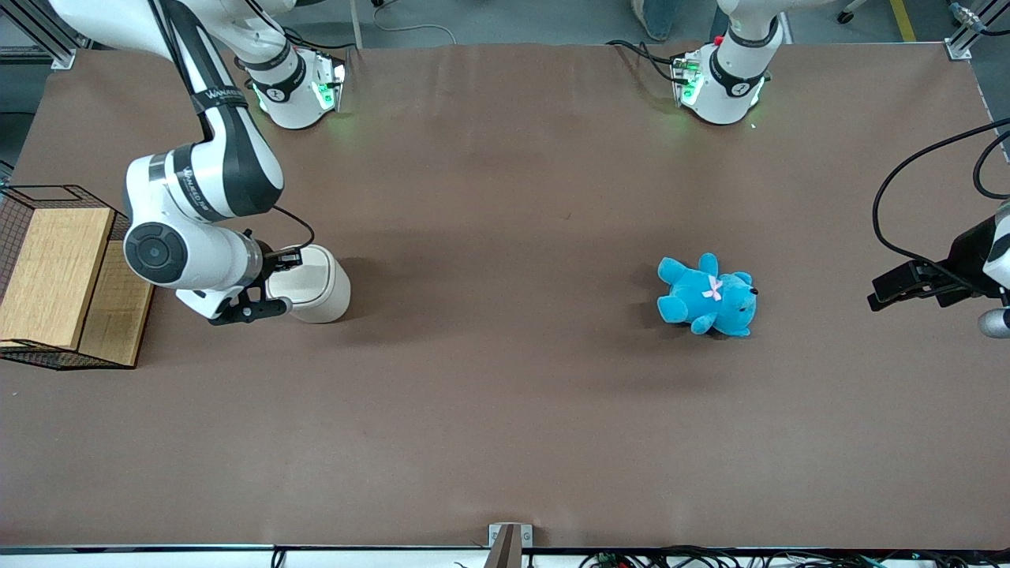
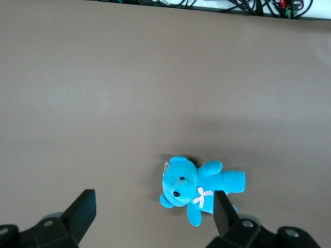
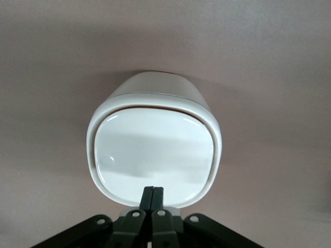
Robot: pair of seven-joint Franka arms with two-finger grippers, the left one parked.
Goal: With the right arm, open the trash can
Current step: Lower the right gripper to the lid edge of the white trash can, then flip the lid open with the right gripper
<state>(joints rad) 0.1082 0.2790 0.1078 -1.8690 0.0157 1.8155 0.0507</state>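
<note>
Tool [image 3: 153, 199] fingers together, at lid edge of 1 trash can [image 3: 155, 155]; 1 teddy [image 1: 708, 296].

We see the right arm's gripper [image 1: 268, 293] over the trash can [image 1: 319, 293], mid-left of frame; blue teddy [image 1: 708, 297] lies centre-right.

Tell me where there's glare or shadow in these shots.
Right wrist view: soft sheen across the trash can lid, where the shut gripper meets its edge. Front view: the trash can and the blue teddy bear cast faint shadows on the table. Left wrist view: soft shadows around the teddy, faint sheen on the table.
</note>
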